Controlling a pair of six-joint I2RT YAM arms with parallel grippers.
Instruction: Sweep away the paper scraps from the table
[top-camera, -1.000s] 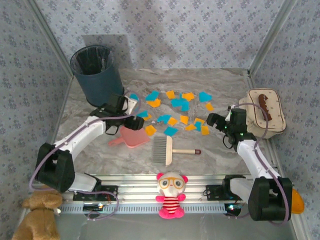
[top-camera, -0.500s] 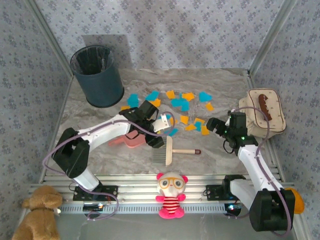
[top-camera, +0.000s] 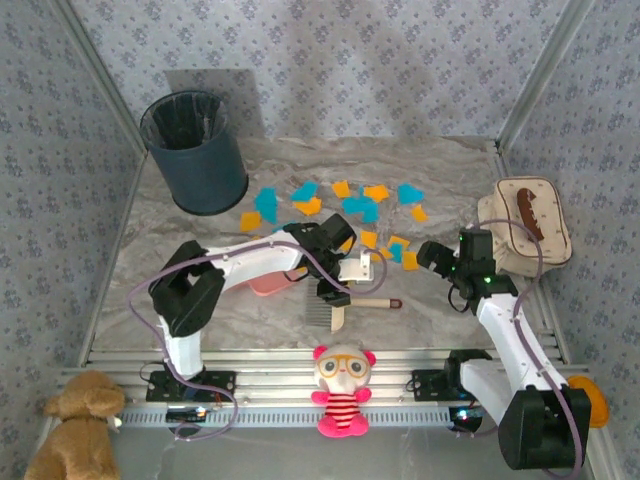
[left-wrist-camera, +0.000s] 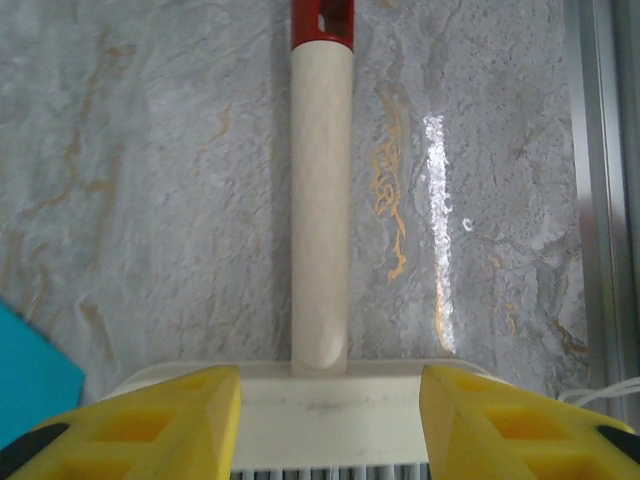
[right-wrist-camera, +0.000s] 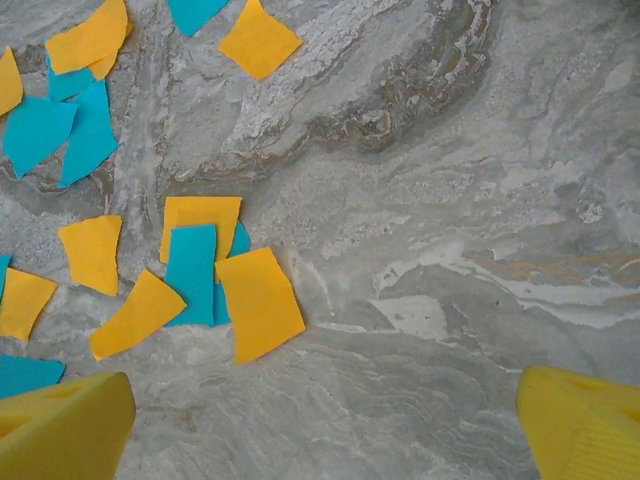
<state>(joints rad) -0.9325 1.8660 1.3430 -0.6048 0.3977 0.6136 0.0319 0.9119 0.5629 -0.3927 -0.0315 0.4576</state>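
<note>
Two grippers are near the brush (left-wrist-camera: 320, 200): the left gripper (left-wrist-camera: 330, 405) sits over its head, jaws apart astride the handle's root, gripping nothing. The right gripper (right-wrist-camera: 325, 425), spread wide and empty, hovers to its right. Beyond the brush, the paper scraps (top-camera: 355, 205) lie scattered on the table (top-camera: 450, 165).
</note>
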